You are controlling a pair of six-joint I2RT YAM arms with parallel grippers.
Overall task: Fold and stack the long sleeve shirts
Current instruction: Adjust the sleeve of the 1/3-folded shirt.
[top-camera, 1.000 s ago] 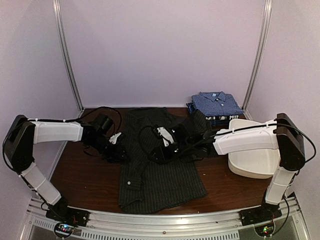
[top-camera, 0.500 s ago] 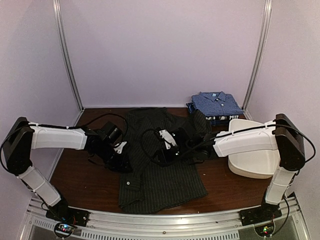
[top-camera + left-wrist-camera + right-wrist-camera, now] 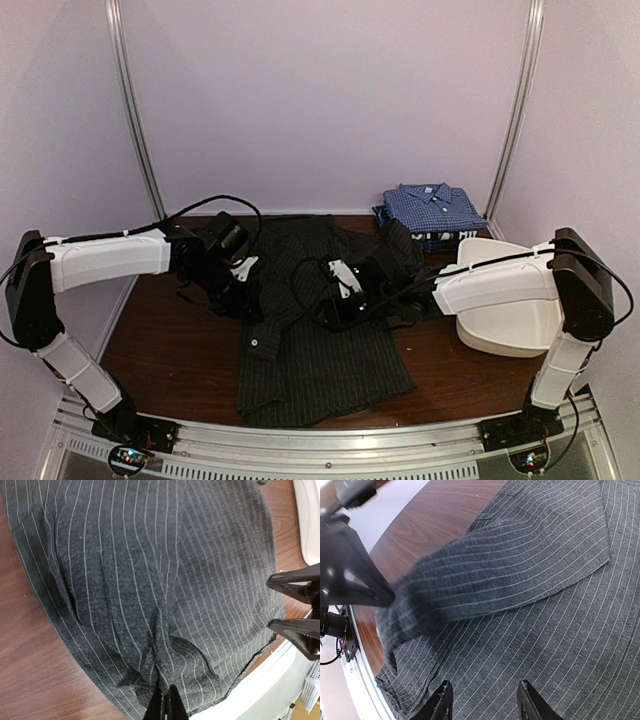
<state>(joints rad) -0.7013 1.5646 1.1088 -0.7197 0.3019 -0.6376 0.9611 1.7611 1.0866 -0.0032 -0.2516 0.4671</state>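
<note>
Soft and light, the charcoal pinstriped shirt [image 3: 325,360] lies spread on the bench [image 3: 160,350]. It will likely sag, so hems and seams look the best holds. The left tool [image 3: 165,700] pinches its sleeve near the cuff, and the right tool [image 3: 485,702] hovers part-open and empty. Beyond, the blue checked shirt [image 3: 432,203] sits folded.

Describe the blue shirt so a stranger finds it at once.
Look at the table's far right corner, behind the white tub. The blue shirt lies there on a navy shirt. Unlike that and the charcoal shirt spread mid-table, it is checked.
</note>
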